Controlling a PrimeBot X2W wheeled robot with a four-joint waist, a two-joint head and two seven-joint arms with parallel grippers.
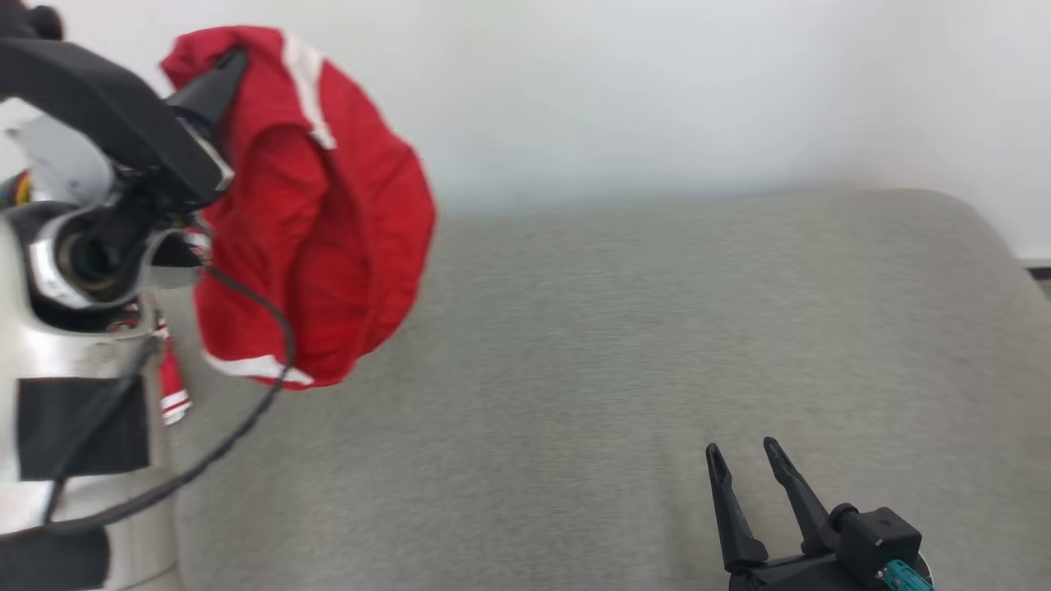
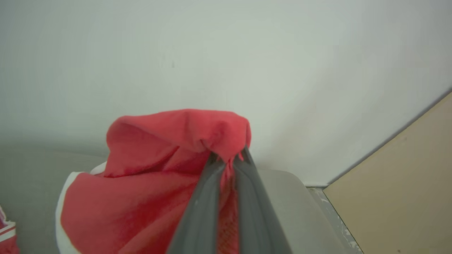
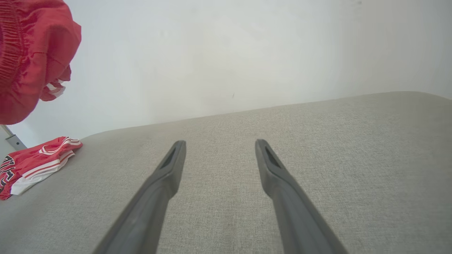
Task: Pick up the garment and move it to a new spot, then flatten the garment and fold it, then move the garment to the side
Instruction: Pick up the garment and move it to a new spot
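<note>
The red garment (image 1: 328, 230), edged with white bands, hangs bunched in the air at the upper left of the head view, lifted clear of the grey fabric tabletop (image 1: 616, 328) below it. We see it pinched at its top fold by the left end effector (image 2: 227, 158), whose two dark fingers are squeezed narrowly together on the cloth, with a strip of red caught between them in the left wrist view. The rest of the fabric droops down and to the side of those fingers in loose folds, and a gathered waistband shows in the right wrist view. A black cable (image 1: 271, 328) loops down from the left arm in front of the garment's lower hem. Over on the robot's right, the right end effector (image 1: 743, 450) sits low over the tabletop with its fingers spread wide and nothing between them; we cannot tell if the tips touch the surface. At the far left edge of the tabletop a second red and white piece of clothing (image 3: 35, 162) lies folded flat, well apart from the right end effector. A plain white wall (image 1: 657, 82) stands behind the tabletop, and a beige panel (image 2: 406, 183) shows beyond the tabletop's rounded corner in the left wrist view.
</note>
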